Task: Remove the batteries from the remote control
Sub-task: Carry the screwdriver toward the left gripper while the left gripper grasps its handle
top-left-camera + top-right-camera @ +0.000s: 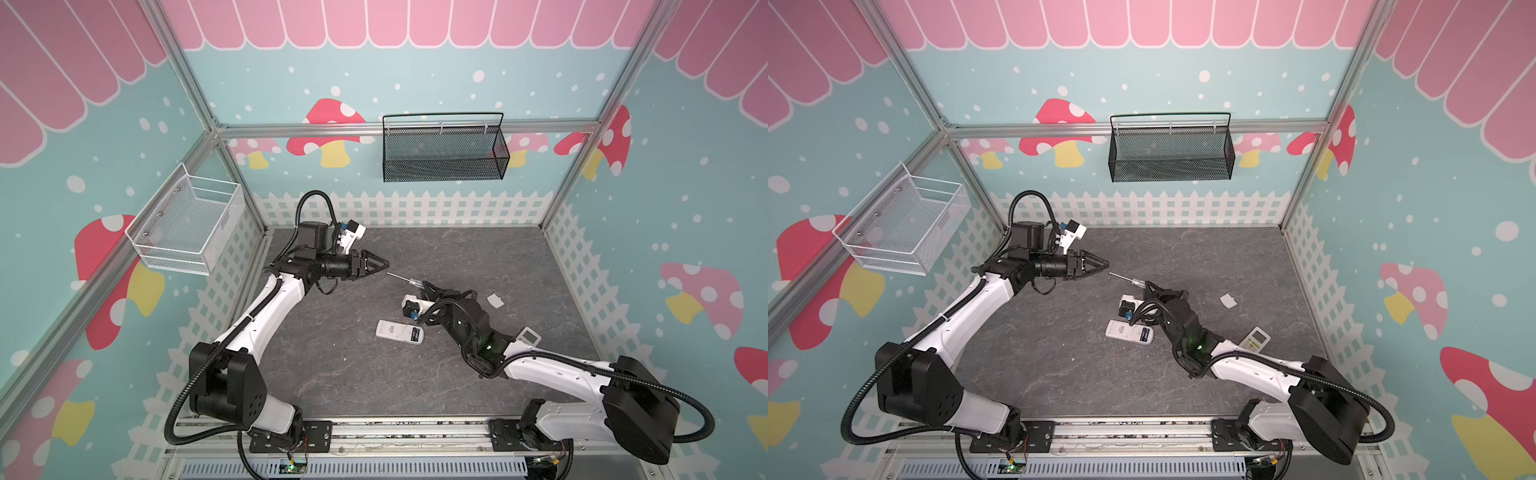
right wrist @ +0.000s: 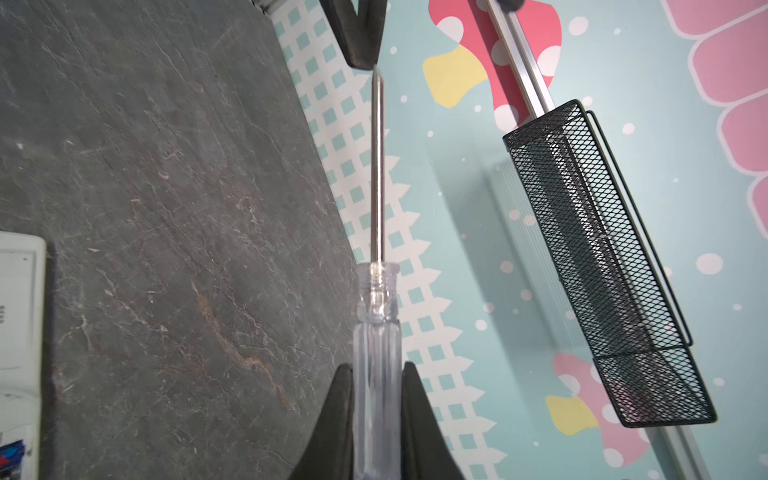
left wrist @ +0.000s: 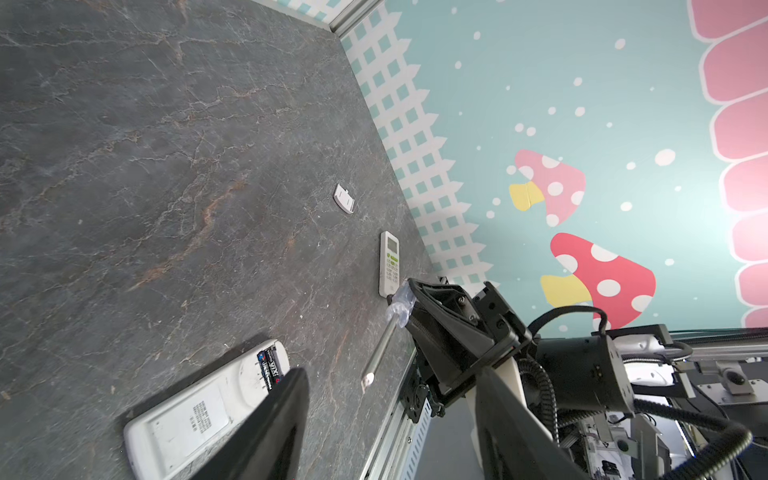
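A white remote control (image 1: 395,330) (image 1: 1121,330) lies face down mid-table with its compartment open. Dark blue batteries (image 1: 415,334) (image 1: 1145,333) (image 3: 272,368) sit inside it. My right gripper (image 1: 424,286) (image 1: 1148,286) (image 2: 377,370) is shut on the clear handle of a screwdriver (image 1: 401,277) (image 2: 377,166), holding it above the table behind the remote. The shaft points at my left gripper (image 1: 384,264) (image 1: 1105,264) (image 3: 395,378). That gripper hovers open and empty, its fingertips just short of the screwdriver's tip (image 3: 368,378).
A loose white battery cover (image 1: 495,300) (image 3: 344,198) lies toward the right. A second remote (image 1: 528,336) (image 3: 389,264) lies face up, partly under the right arm. A black mesh basket (image 1: 444,153) hangs on the back wall, a white wire basket (image 1: 187,224) on the left wall.
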{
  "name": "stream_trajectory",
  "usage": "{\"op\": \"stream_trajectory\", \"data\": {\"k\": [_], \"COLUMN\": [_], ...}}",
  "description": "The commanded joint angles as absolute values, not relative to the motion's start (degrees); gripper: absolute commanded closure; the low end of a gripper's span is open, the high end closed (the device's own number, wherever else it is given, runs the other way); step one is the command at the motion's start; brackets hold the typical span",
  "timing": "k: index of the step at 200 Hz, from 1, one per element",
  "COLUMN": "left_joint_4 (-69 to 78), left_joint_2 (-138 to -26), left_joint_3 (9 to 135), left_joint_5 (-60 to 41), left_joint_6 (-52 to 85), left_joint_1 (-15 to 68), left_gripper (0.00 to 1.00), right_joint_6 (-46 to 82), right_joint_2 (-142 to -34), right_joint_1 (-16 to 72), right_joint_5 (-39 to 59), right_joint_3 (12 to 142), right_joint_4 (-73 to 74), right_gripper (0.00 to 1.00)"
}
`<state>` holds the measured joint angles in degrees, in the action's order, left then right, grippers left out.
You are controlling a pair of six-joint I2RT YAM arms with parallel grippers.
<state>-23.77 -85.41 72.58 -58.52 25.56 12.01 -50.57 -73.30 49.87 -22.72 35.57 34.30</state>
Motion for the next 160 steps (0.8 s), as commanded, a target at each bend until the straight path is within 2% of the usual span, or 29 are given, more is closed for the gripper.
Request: {"op": "stream_trajectory", "data": {"k": [1, 45, 87, 118, 143, 160], "left_joint_4": [-19.57, -18.88, -16.45, -15.02, -14.90, -14.97], "left_joint_2": [-84.81, -85.77, -86.52, -86.83, -86.70, -86.75], "left_joint_3": [71.08, 69.97, 70.21, 69.35, 68.52, 68.66], "left_joint_5": [-58.84, -58.10, -59.32, -58.89, -58.41, -58.47], "left_joint_6": [29.53, 30.55, 33.48, 34.36, 34.02, 33.84], "left_joint_1": [12.04, 13.94, 14.98, 15.29, 15.60, 15.64], "left_gripper": [0.36, 0.39, 0.48, 0.65, 0.73, 0.86], "right_joint_6": [-56.74, -61.41, -63.46, -64.34, -64.25, -64.34], "right_joint_2": [-73.74, -74.54, -76.28, -77.35, -77.39, -77.98], "right_joint_1": [50.97, 52.29, 52.64, 53.11, 53.34, 53.74], "right_joint_5": [-27.89, -29.43, -29.87, -30.55, -29.38, -30.49], "right_joint_3": [34.93, 34.52, 35.03, 35.33, 34.77, 35.30], "right_joint_4": [41.52, 44.69, 46.06, 47.10, 47.21, 47.22], "right_gripper": [1.00, 1.00, 1.00, 1.00, 1.00, 1.00]}}
